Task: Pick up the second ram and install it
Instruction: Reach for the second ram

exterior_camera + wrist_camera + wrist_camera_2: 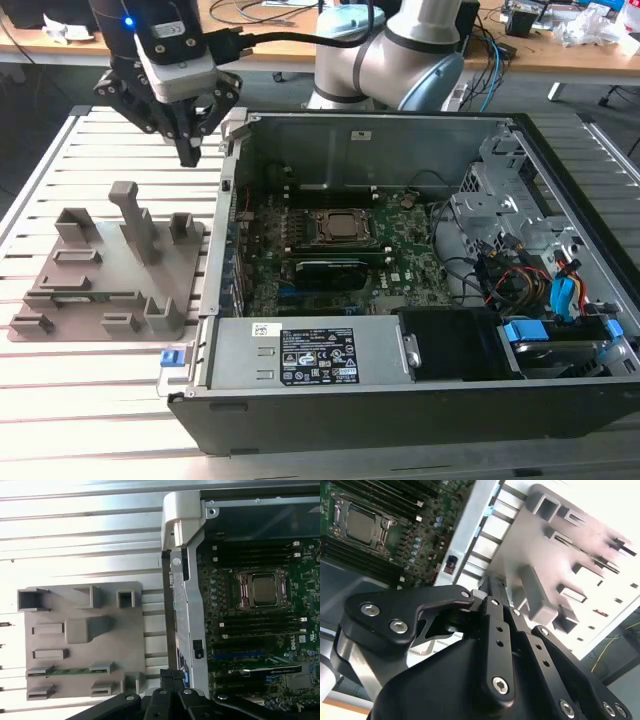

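Observation:
The second ram is a thin green stick standing on its long edge between two holders of the grey fixture tray. In the exterior view the ram sits low on the tray, toward that view's left. My gripper hangs above the slatted table, between the tray and the open computer case, well above and away from the ram. Its black fingers are closed together with nothing between them, and the gripper shows next to the case wall in the first wrist view.
The green motherboard lies inside the case with its processor socket in the middle and dark memory slots beside it. Drive bays and cables crowd the exterior view's right end. The case's metal wall stands between tray and board.

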